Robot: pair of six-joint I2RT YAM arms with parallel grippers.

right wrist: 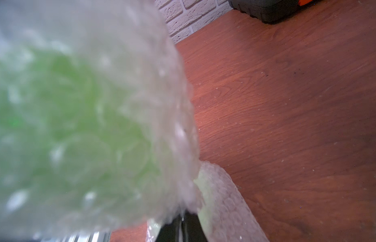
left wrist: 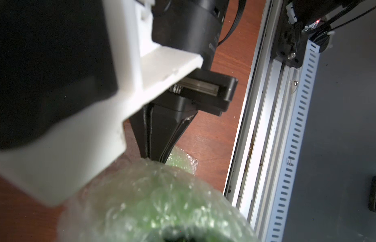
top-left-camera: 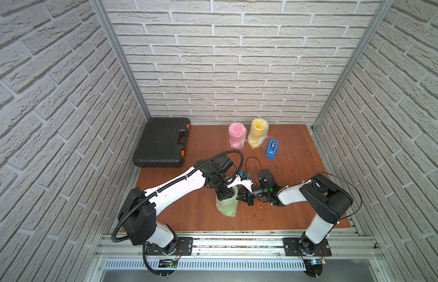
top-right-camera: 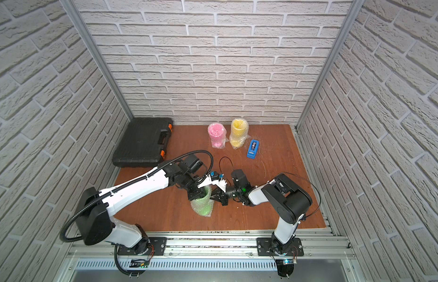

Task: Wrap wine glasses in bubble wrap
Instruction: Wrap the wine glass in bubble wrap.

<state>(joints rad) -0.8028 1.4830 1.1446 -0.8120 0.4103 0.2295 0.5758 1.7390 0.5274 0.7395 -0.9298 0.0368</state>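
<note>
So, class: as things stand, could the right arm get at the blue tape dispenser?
Probably yes: no object stands on the table between the right pincer and the tape dispenser. The pincer is shut, though, at the wrapped green goblet.

- A robot test cell in a lab: the wooden tabletop [top-left-camera: 274, 219] is boxed in behind and on both sides by wall panels [top-left-camera: 237, 73] printed with a white brick pattern.
- Bare aluminium posts [top-left-camera: 121, 58] rise from the tabletop's rear corners where the panels meet.
- An aluminium rail [top-left-camera: 237, 241] runs along the tabletop's front edge, with the left arm [top-left-camera: 179, 185] and right arm [top-left-camera: 293, 194] bolted to it.
- A slotted cable duct [top-left-camera: 237, 265] lies just outside the rail.
- A black tool case [top-left-camera: 161, 144] lies at the tabletop's rear left corner.
</note>
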